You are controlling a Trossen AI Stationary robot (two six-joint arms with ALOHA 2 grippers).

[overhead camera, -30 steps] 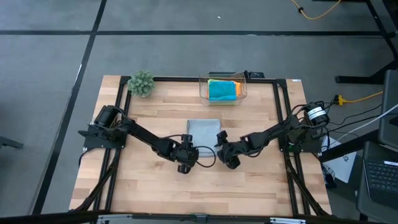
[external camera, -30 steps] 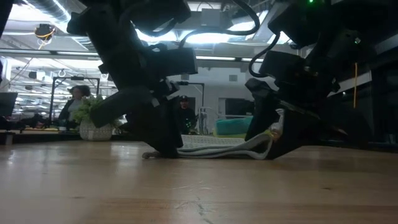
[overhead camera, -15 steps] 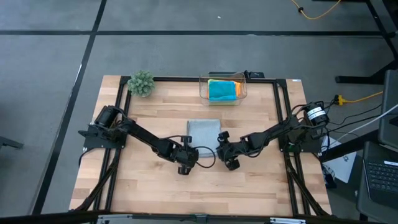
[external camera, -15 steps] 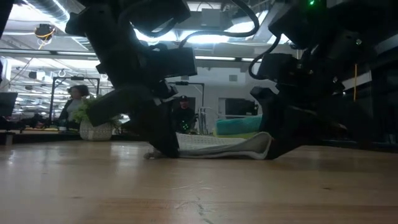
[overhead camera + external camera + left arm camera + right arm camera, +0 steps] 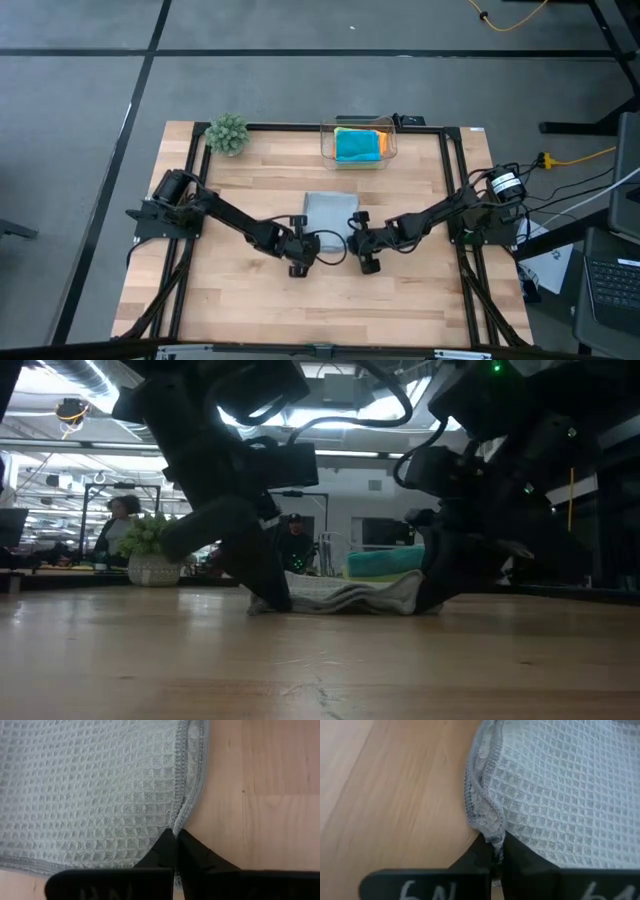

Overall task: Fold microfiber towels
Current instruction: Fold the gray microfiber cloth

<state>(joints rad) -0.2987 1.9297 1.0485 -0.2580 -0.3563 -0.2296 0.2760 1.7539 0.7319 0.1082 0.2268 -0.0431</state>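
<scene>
Lying flat at the middle of the pale wooden table (image 5: 250,300), the light grey waffle-weave microfiber towel (image 5: 329,209) stretches away from both grippers toward the clear plastic box (image 5: 390,150) of folded cloths. The left gripper (image 5: 175,842) is pinched tight on its near left corner, the right gripper (image 5: 496,851) on its near right corner. Each arm sits equally close, so the likely fold runs from this near edge across to the far one.

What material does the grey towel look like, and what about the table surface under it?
The grey towel looks like soft woven microfiber with a matte finish: it shows a small waffle grid and a stitched hem, and it puckers where the jaws pinch it. The table looks like light wood, probably smooth-finished butcher block: fine grain lines and plank seams are visible.
</scene>
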